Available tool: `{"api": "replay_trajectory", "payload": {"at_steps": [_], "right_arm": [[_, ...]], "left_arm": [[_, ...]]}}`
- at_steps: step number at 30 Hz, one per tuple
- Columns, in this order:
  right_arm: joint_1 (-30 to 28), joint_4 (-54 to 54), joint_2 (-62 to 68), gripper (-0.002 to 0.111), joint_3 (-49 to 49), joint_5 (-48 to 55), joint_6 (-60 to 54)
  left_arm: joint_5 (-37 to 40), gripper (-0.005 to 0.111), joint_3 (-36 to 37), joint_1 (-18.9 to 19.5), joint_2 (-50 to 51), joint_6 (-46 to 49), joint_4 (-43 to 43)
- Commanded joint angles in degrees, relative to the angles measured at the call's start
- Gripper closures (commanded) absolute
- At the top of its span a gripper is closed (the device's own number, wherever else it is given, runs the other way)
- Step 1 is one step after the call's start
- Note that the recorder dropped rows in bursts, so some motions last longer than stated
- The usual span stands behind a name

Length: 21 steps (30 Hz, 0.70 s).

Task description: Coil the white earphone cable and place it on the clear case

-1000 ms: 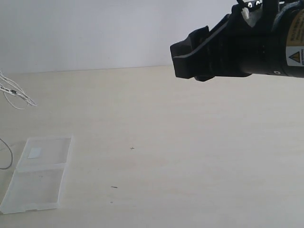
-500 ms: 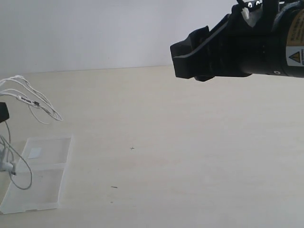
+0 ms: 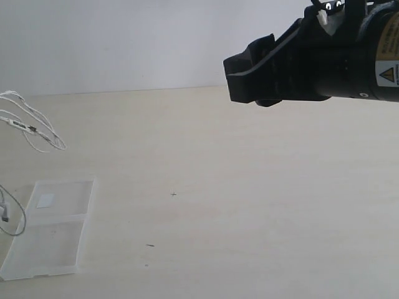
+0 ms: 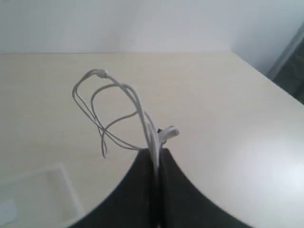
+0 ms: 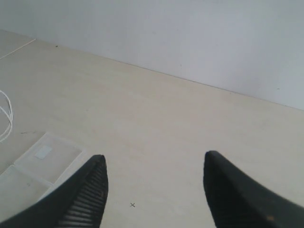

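The white earphone cable (image 4: 118, 102) hangs in loops from my left gripper (image 4: 156, 153), whose jaws are shut on a bundle of its strands, one earbud (image 4: 170, 133) sticking out beside them. In the exterior view those cable loops (image 3: 34, 128) hover at the far left edge above the table, and another strand (image 3: 11, 218) dangles lower by the clear case (image 3: 53, 233). The case lies open and flat, with a small white sticker (image 3: 45, 200) on its far half. The left gripper itself is out of the exterior view. My right gripper (image 5: 154, 161) is open and empty, high over the table; the case (image 5: 33, 173) shows at one edge of its view.
The light wooden table (image 3: 249, 205) ends at a white wall. The right arm's black body (image 3: 312, 56) fills the upper right of the exterior view. A small dark cross mark (image 3: 173, 194) and a tiny dark speck (image 3: 149, 245) lie on the table surface.
The cable loops swung right and down over the case half a second ago, then back left and up. The left gripper's dark tip left the exterior view. The right arm stayed still.
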Motion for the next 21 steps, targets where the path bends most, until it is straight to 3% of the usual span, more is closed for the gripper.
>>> {"api": "replay_trajectory", "payload": {"at_steps": [1,6,16,21], "right_arm": [[-0.13,0.14,-0.27,0.05,0.17,-0.13,-0.33],[-0.13,0.07,-0.27,0.05,0.17,-0.13,-0.33],[-0.13,0.2,-0.27,0.05,0.17,-0.13,-0.33],[-0.13,0.2,-0.27,0.05,0.17,-0.13,-0.33]], "left_arm": [[10.16,0.107,-1.26,0.33,-0.25,1.28,-0.68],[5.19,0.107,-7.08,0.33,-0.25,0.18,-0.68],[-0.24,0.107,-7.21,0.33,-0.25,-0.26,-0.68],[-0.94,0.107,-7.21,0.33,-0.25,-6.57,-0.68]]}}
